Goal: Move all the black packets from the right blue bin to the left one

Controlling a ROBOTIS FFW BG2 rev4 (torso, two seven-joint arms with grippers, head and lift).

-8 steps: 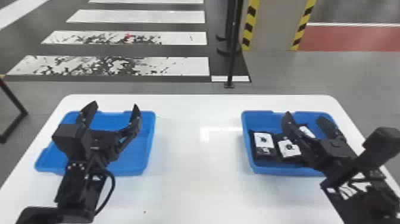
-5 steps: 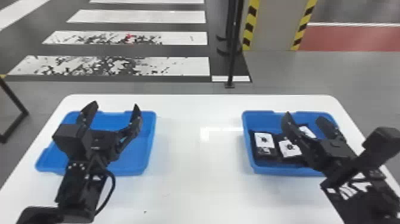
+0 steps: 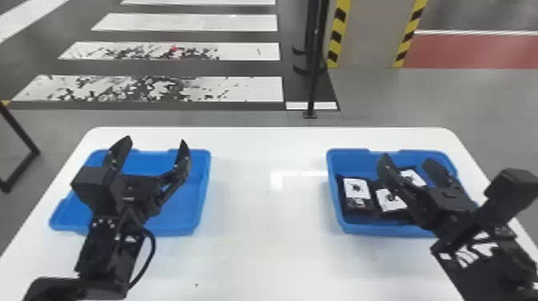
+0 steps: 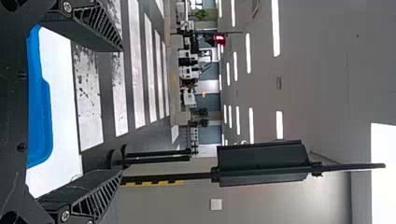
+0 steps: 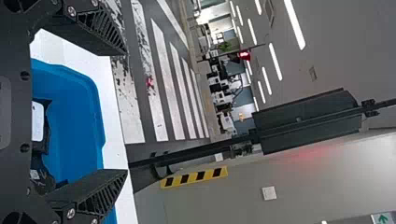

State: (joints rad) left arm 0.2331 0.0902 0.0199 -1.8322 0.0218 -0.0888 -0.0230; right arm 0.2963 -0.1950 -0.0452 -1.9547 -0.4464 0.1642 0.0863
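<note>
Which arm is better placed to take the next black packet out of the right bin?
The right arm, I'd judge: its open jaws hang over the right blue bin, where the black packets lie. The left arm's jaws are over the left blue bin, across the table.

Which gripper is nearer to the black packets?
The right: it hangs over the right bin, above the packets. The left gripper is over the left bin.

The room is bright, with strip lights (image 4: 275, 28) glowing on the ceiling in the left wrist view. In the head view, glare (image 3: 276, 180) whitens the middle of the glossy table (image 3: 260, 264), and a soft, faint shadow (image 3: 372, 248) seems to lie before the right blue bin (image 3: 380, 229).
</note>
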